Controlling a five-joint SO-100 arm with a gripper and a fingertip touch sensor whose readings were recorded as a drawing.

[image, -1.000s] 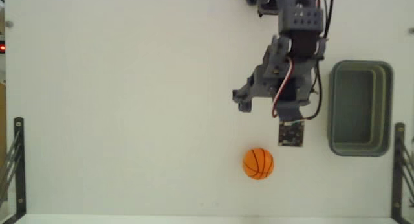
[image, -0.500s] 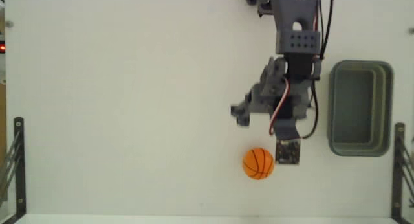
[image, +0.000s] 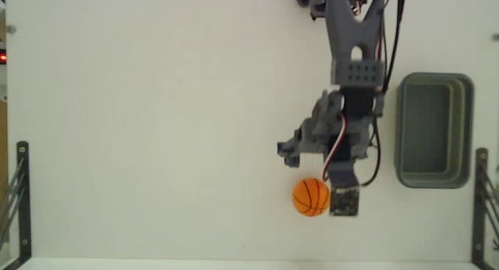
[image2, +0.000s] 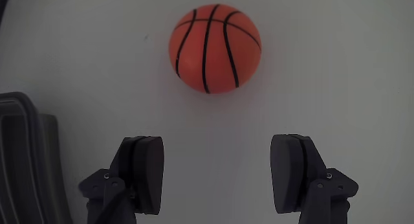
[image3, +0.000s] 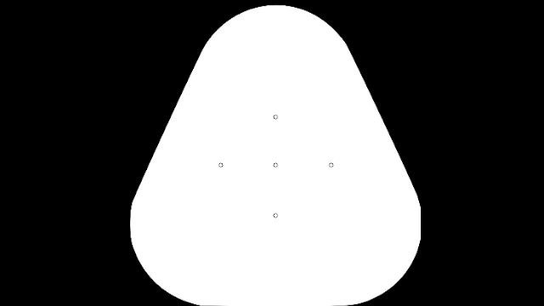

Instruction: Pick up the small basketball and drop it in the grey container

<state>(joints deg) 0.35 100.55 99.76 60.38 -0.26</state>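
approach step: the pincer hangs spread wide and empty, the small basketball resting on the white tabletop just ahead of its fingertips. next, i judge, advance around the ball, then squeeze; the grey container waits nearby.

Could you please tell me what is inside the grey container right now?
In the fixed view the grey container looks empty: only its bare floor shows. The small basketball sits on the table outside it. The wrist view shows just the container's edge.
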